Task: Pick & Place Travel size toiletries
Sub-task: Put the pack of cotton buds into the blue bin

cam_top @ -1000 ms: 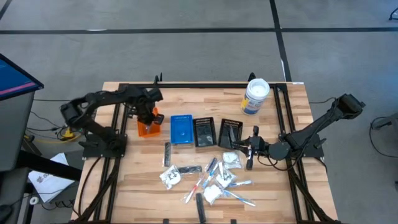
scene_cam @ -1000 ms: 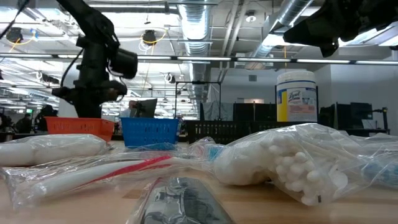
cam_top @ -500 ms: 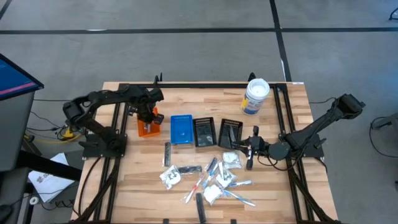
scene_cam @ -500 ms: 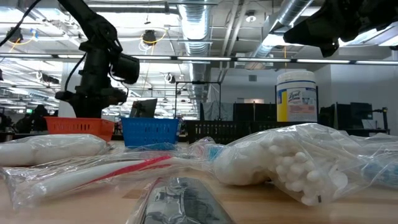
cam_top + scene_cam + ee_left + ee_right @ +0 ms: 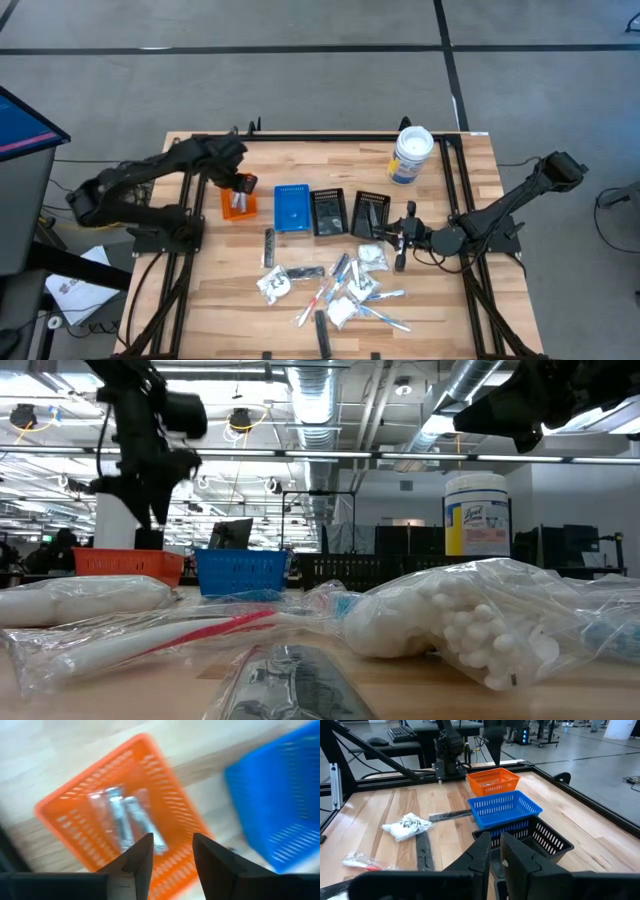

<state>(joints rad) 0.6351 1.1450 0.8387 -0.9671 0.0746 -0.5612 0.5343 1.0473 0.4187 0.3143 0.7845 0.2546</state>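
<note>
Grey floor, ceiling ducts w/ lights.

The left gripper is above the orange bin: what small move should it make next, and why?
Probably rise and swing back toward the loose toiletries. The left gripper hovers with jaws apart and empty over the orange bin, where silvery sachets already lie.

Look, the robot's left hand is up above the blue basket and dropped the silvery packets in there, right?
Not quite. The left hand is above the orange basket, not the blue basket. The left wrist view shows the silvery packets lying inside the orange one, with the hand's fingers apart over it.
</note>
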